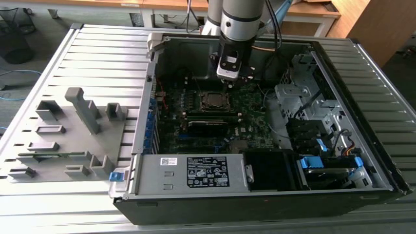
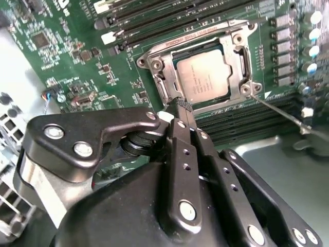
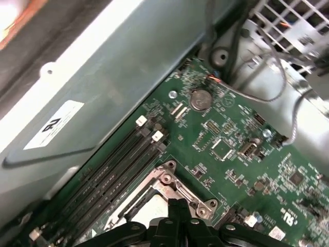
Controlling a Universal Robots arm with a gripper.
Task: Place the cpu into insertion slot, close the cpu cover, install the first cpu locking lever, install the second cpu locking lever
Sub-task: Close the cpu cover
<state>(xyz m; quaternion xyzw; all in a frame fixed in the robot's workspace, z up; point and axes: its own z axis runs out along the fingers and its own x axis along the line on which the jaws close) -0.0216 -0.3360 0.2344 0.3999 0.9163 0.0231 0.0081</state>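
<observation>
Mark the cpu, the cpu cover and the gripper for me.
cpu (image 2: 203,77), second wrist view: middle of its silver top.
cpu cover (image 2: 195,35), second wrist view: frame strip along one side of the opening.
gripper (image 2: 181,104), second wrist view: tips of the fingers.

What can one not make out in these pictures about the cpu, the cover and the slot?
1. Second wrist view: the gripper hides the cover's near corner, so contact is unclear.
2. First wrist view: the gripper hides part of the cpu.
3. Exterior view: the slot is too small to show whether the cover is shut.
</observation>
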